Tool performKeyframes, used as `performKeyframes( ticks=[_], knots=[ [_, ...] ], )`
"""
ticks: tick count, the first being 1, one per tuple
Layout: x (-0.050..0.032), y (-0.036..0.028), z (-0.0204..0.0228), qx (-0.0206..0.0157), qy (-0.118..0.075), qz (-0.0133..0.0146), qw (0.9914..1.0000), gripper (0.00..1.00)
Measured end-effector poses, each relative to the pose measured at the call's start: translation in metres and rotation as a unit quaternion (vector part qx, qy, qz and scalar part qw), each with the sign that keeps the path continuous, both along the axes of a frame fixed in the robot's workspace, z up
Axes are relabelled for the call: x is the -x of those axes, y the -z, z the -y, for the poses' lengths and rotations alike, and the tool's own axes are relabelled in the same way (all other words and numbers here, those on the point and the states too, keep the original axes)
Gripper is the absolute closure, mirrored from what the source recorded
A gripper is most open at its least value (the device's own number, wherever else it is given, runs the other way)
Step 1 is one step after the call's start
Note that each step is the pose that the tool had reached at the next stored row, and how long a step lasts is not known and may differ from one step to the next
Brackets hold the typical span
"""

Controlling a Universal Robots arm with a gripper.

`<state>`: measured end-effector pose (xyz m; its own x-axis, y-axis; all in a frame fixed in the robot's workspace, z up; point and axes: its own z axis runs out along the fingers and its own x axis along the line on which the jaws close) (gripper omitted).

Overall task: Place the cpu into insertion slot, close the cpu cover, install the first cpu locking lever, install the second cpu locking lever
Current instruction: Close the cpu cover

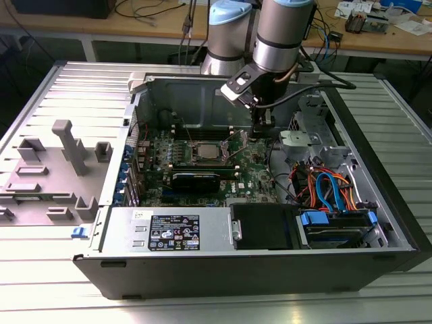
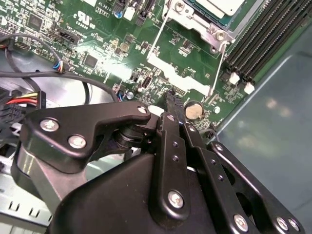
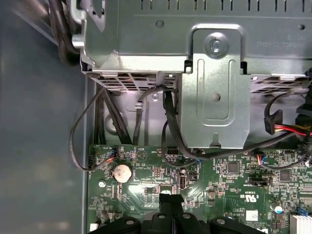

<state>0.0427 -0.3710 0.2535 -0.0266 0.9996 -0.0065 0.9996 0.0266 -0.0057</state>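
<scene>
The cpu [image 1: 206,152] [image 2: 219,6] lies flat with its silver-grey top up in the insertion slot, whose centre it hides. The cpu cover [image 2: 197,22], a silvery frame, stands open beside the chip. Two thin wire locking levers [image 2: 157,36] [image 2: 223,63] run along the socket's sides; whether they are latched I cannot tell. My gripper [image 1: 258,131] [image 2: 170,100] [image 3: 170,199] hangs shut and empty just above the green motherboard [image 3: 229,180], on the exterior view's right of the socket and apart from it.
Long black memory slots [image 2: 268,39] flank the socket. A coin battery [image 2: 193,111] [image 3: 122,171] sits close to the fingertips. A metal drive cage [image 3: 214,87] and cable bundles [image 1: 324,185] crowd the case's right. A black graphics card [image 1: 196,181] lies in front of the socket.
</scene>
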Motion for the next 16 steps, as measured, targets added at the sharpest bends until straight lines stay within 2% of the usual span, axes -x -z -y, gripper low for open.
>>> performKeyframes(
  ticks=[2, 4, 16],
  knots=[
    [0.0000, 0.0029, 0.0000, 0.0000, -0.002, -0.0003, 1.00000, 0.89],
    [0.0131, 0.0038, 0.0000, 0.0000, -0.005, -0.0004, 0.99999, 0.89],
    [0.0176, 0.0038, 0.0000, -0.0001, -0.005, -0.0003, 0.99999, 0.89]
  ],
)
